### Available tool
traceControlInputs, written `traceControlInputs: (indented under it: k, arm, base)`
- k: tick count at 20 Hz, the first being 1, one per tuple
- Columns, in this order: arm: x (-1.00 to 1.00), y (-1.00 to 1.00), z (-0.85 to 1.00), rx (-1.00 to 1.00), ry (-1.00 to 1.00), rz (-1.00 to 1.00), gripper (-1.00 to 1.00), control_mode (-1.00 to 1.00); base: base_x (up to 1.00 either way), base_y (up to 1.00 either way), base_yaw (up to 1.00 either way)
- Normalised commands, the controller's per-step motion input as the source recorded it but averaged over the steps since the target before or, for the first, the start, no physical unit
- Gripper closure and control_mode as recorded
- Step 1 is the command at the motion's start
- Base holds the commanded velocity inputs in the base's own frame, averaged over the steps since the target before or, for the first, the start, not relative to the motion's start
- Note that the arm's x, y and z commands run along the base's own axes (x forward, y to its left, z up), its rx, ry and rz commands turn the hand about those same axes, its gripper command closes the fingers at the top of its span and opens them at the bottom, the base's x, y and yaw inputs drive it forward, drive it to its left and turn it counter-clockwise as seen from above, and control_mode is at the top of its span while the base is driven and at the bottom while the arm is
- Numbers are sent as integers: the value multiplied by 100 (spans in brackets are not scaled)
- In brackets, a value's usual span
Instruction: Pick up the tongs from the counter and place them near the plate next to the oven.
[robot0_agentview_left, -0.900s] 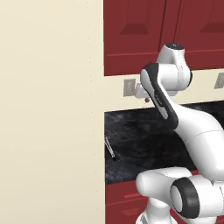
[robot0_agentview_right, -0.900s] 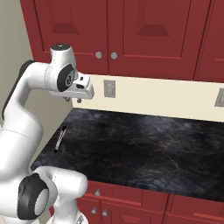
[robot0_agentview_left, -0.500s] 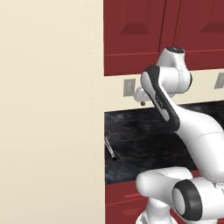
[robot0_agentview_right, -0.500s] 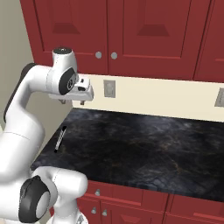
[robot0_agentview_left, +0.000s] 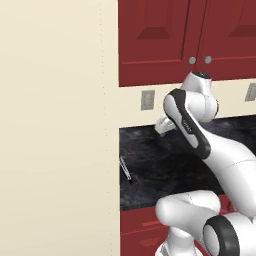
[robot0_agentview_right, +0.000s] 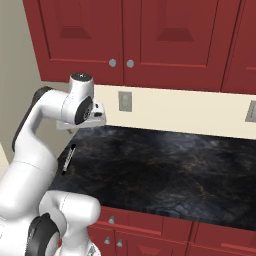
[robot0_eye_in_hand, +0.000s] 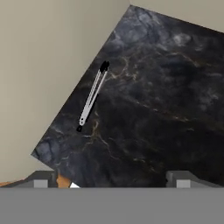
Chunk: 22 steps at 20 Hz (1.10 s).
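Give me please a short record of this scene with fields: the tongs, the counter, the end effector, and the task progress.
tongs: lying flat on the counter, close to the beige wall
counter: glossy black stone, red cabinets above and below
end effector: open, above the counter, apart from the tongs, holding nothing
task progress: tongs not yet picked up

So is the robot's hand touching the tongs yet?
Apart. In the hand view the tongs lie on the counter, well beyond the fingertips.

The black marbled counter (robot0_agentview_right: 170, 170) carries the tongs (robot0_eye_in_hand: 92, 96), lying flat close to its edge by the cream wall (robot0_agentview_left: 60, 125).
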Motion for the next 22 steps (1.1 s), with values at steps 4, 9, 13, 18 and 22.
traceControlInputs:
  k: [4, 9, 13, 18, 22]
  arm:
    - [0, 17, -66, 6, -3, 20, -100, -100]
    - [0, 31, -74, 10, 0, 11, -100, -100]
    - [0, 38, -60, 8, -3, 1, -100, -100]
    - [2, 38, -48, 7, -1, 0, -100, -100]
    - [11, 35, -45, 7, 0, 0, -100, -100]
  base:
    - [0, 0, 0]
    - [0, 0, 0]
    - [0, 0, 0]
    - [0, 0, 0]
    - [0, 0, 0]
